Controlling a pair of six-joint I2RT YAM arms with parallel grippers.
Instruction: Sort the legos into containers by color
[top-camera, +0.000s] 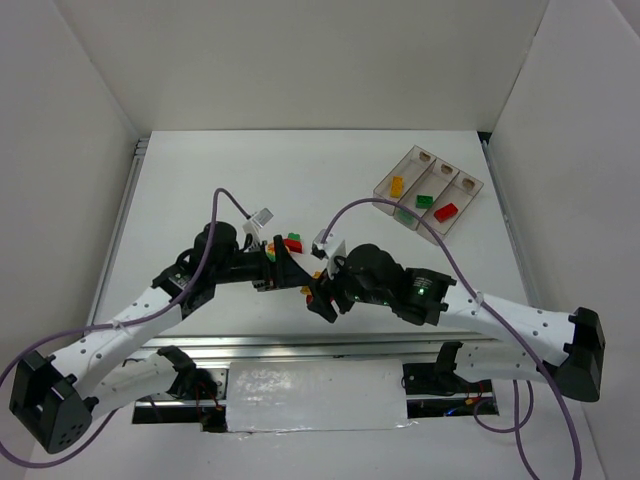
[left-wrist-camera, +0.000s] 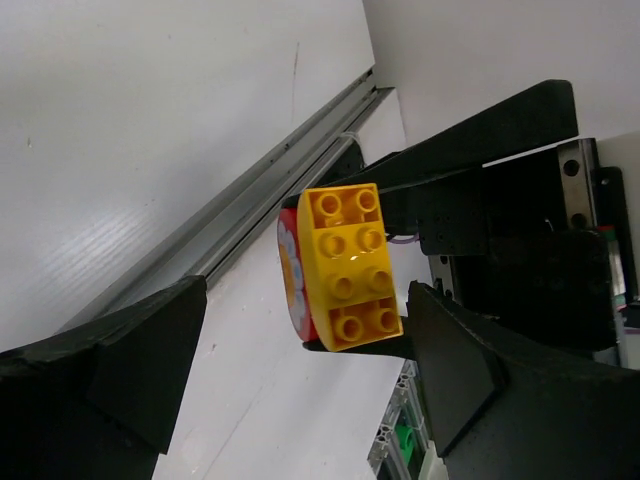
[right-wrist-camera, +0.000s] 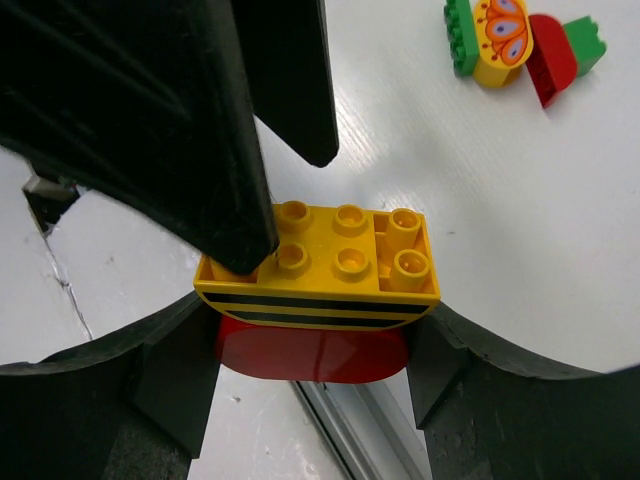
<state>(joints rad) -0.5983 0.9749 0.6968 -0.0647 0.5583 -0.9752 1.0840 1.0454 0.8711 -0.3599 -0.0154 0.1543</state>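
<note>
My right gripper is shut on a joined pair of legos, a yellow brick with black stripes on a red rounded brick, held above the table. In the top view the right gripper meets my left gripper at the table's middle. The left gripper is open, and the yellow brick lies beyond its fingers. One left finger overlaps a corner of the yellow brick. The tray holds a yellow, a green and a red brick in separate compartments.
Loose bricks lie on the table behind the grippers: green, yellow with a butterfly print, red, green; they also show in the top view. A metal rail runs along the table's near edge. White walls surround the table.
</note>
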